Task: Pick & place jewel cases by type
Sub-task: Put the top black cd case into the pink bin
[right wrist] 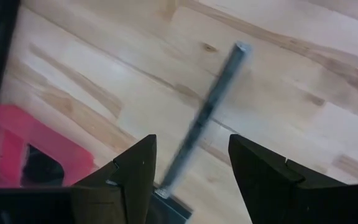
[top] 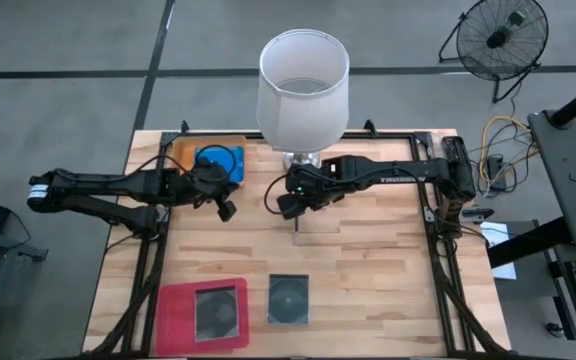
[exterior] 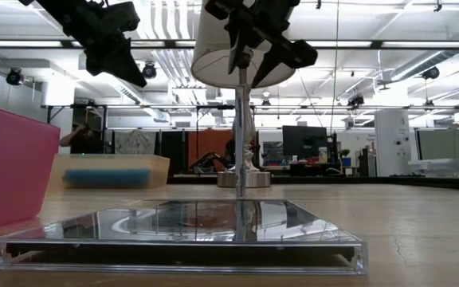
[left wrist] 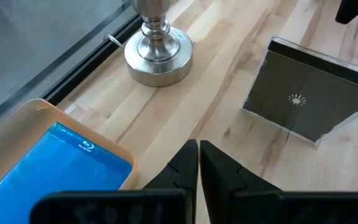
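A dark transparent jewel case (left wrist: 303,99) stands on edge on the table, its lower edge (left wrist: 278,127) on the wood. It shows edge-on (right wrist: 210,106) between the spread fingers of my right gripper (top: 293,208), which points down over it, open. My left gripper (left wrist: 199,155) hangs shut and empty above the table beside the orange tray (top: 183,152), where a blue case (top: 218,160) lies. Another dark case (top: 216,310) lies in the pink tray (top: 173,310). A third lies flat on the table (top: 288,298). My right gripper is still above the upright case, its fingertips clear of the top edge (right wrist: 173,177). The case shows blurred and close to one finger (right wrist: 138,168) in my wrist view, but does not touch it.
A table lamp with a white shade (top: 303,85) stands on a metal base (left wrist: 159,53) at the far middle, just behind my right gripper. Black frame rails (top: 438,230) run along the table's sides. Bare wood lies to the right of the cases.
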Controlling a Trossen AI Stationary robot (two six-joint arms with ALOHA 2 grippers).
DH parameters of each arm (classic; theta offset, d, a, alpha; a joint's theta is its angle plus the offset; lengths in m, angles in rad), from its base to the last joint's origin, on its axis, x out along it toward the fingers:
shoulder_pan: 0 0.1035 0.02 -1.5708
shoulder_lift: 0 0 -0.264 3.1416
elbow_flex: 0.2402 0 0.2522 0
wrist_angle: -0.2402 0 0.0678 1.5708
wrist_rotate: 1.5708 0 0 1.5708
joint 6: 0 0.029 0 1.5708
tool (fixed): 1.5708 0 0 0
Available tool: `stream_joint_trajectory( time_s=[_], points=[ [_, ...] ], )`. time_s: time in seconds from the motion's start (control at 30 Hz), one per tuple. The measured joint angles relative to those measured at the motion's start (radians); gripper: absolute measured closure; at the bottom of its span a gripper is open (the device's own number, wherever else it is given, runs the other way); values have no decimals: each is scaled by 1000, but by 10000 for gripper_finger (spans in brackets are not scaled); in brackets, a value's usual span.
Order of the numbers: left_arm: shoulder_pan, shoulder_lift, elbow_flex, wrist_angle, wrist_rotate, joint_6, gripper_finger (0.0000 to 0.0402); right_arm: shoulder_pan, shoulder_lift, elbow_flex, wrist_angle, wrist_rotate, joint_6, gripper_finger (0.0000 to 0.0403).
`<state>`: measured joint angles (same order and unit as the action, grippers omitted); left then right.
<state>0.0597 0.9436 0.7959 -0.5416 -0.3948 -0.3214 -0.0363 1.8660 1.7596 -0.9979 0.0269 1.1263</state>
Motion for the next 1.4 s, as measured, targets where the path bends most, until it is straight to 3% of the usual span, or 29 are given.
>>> stream_joint_trajectory(
  time_s=[1.4],
  points=[
    [0, 0, 0, 10, 7, -39, 402, -21, 116, 1, 1, -61, -57, 207]
  ],
)
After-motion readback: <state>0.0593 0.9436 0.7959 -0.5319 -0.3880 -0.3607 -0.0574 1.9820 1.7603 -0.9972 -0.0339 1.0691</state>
